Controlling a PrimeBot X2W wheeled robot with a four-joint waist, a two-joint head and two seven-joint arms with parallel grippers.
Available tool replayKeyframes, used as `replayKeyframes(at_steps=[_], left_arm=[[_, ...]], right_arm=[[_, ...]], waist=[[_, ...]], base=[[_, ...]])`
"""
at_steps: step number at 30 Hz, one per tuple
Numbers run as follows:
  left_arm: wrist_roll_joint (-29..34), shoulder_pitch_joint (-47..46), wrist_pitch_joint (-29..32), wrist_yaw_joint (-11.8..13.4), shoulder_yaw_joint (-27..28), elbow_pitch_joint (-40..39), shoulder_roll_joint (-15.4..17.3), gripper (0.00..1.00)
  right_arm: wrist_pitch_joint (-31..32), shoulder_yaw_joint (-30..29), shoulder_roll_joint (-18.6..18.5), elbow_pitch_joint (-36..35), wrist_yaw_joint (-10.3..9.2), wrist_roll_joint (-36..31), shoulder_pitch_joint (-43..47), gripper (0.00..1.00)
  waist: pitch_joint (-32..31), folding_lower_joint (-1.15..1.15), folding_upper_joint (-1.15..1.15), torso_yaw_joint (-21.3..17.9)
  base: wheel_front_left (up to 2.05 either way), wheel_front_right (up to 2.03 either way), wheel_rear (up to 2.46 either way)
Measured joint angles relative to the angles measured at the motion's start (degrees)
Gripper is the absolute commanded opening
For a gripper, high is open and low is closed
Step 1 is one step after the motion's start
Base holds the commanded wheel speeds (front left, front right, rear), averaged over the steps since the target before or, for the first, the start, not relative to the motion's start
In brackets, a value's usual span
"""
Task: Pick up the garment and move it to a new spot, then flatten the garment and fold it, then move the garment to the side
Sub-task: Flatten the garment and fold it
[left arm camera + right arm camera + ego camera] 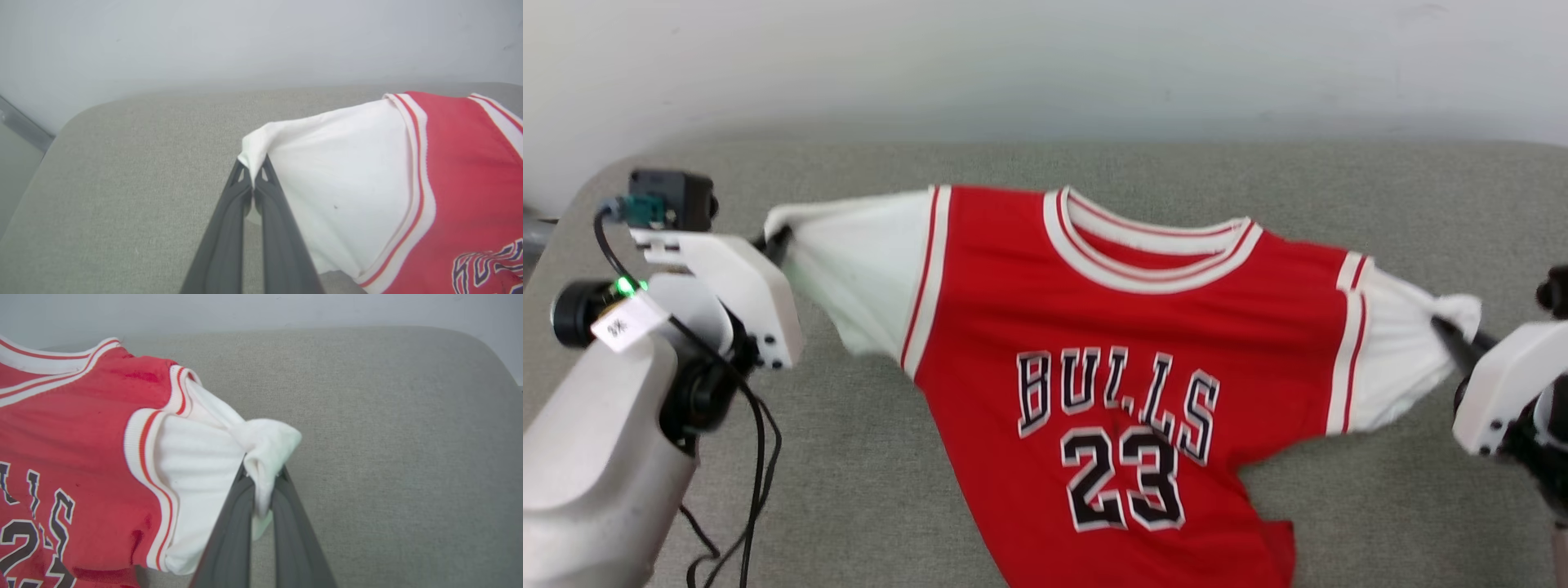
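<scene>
- The left gripper (254, 171) is seen shut on the tip of the left sleeve (339, 163), with white cloth pinched tight.
- The right gripper (263, 475) is likewise closed on a bunched corner of the right sleeve (196, 469).
- Between them the garment (1111, 327) is held stretched from nine to three o'clock, lettering facing up, its hem trailing toward six o'clock over the grey surface (849, 457).
- The sleeve grips are judged to be chosen so that the garment can be spread taut and laid flat for folding.
</scene>
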Motion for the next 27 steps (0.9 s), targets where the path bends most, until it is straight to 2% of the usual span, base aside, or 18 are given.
replayKeyframes(at_steps=[5,13,21,27], left_arm=[[2.2,-5.9,-3.4,0.0,0.4,3.0,-0.8,0.0],[5.0,-21.2,-11.3,-1.7,2.1,12.9,-2.9,0.0],[9.5,-39.2,-19.6,-3.2,3.2,20.1,-2.3,0.0],[10.4,-50.7,-22.2,-3.9,4.1,23.3,-2.6,0.0]], right_arm=[[-2.4,1.0,-1.4,3.4,0.0,-1.3,-6.7,0.0],[-10.0,3.1,-3.6,11.3,0.02,-4.8,-25.5,0.0],[-20.6,5.5,-4.8,16.6,0.02,-7.6,-47.9,0.0],[-24.6,7.7,-6.0,21.8,0.01,-8.1,-62.4,0.0]], waist=[[-0.5,0.0,0.0,-0.6],[2.5,0.0,0.0,-1.5],[8.8,0.01,0.0,-2.1],[14.7,0.01,0.0,-2.1]], base=[[0.0,0.0,0.0],[0.0,0.0,0.0],[0.0,0.0,0.0],[0.0,0.0,0.0]])
